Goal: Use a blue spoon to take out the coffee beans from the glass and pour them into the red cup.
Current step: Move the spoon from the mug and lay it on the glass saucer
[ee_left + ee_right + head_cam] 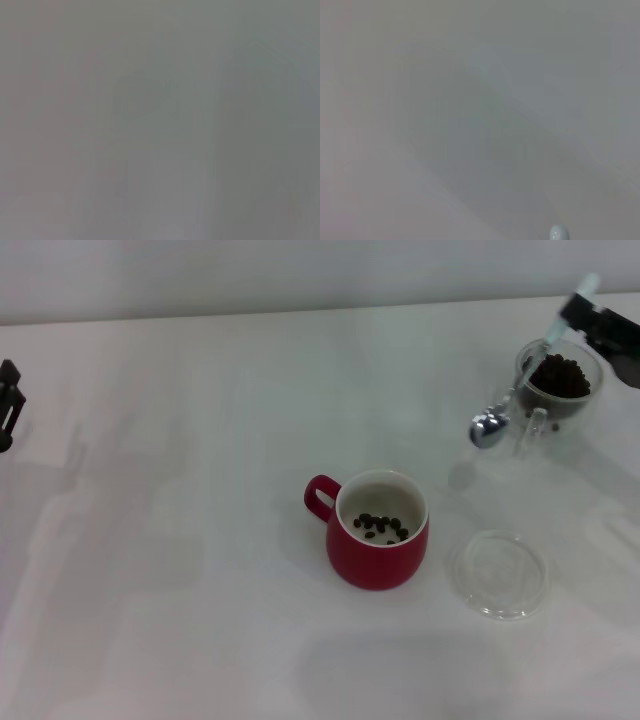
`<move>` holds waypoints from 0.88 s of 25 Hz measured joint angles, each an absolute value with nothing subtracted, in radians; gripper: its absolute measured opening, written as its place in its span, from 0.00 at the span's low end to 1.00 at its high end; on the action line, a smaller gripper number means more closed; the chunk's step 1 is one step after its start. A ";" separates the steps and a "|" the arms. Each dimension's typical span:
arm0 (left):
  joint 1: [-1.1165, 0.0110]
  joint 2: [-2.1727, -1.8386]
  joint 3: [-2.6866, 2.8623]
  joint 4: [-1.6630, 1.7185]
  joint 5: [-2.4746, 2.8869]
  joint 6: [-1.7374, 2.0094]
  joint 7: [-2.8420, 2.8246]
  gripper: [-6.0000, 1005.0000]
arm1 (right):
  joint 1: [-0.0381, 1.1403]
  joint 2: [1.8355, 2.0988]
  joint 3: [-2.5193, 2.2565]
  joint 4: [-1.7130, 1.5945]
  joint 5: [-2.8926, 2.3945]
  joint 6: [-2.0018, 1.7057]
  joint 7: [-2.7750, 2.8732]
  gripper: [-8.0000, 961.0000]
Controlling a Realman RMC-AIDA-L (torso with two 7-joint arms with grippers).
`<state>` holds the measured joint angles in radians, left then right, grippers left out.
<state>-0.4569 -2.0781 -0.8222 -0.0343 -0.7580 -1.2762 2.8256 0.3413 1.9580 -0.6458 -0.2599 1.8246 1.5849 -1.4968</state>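
Coffee beans are sitting mostly in the glass, upper right of the head frame, heaped dark up near the rim. A few beans are already lying in the red cup, centre of frame, scattered on its white inside w/ the loop handle pointing left. So, judging by that, at least one scoop is done, but the bulk is left: the glass is looking nearly full and the cup is barely holding anything.

Blue spoon is hanging slanted at upper right, pale handle up toward the right gripper, metal bowl down-left, just outside the glass on its left. The bowl is showing shiny w/ no beans visible in it, so it's probably heading in for another load, though direction can't be read off one moment. The right gripper is clamping the spoon handle near its top end; the right wrist view is showing only the handle tip against blank table.

Left gripper is sitting parked at the far left edge, well apart from everything; open or closed, can't tell. Left wrist view is showing nothing usable.

Clear glass saucer is lying lower right, just beside the cup, not in play.

Left to do: dip, lift, carry across to the cup, tip, and repeat many times.
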 joint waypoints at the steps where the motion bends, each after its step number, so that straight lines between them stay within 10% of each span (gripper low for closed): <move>1: -0.460 -2.078 -0.822 -0.039 -0.760 -1.278 2.826 0.64 | 0.325 1.956 -0.643 -0.260 1.827 1.585 -1.505 0.15; 22: -0.489 -2.077 -0.822 -0.045 -0.773 -1.259 2.826 0.64 | 0.264 1.996 -0.689 -0.244 1.751 1.489 -1.801 0.15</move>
<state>-0.4894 -2.0765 -0.8222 -0.0446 -0.7731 -1.2586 2.8256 0.2639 1.9956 -0.6888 -0.2438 1.7512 1.4887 -1.8008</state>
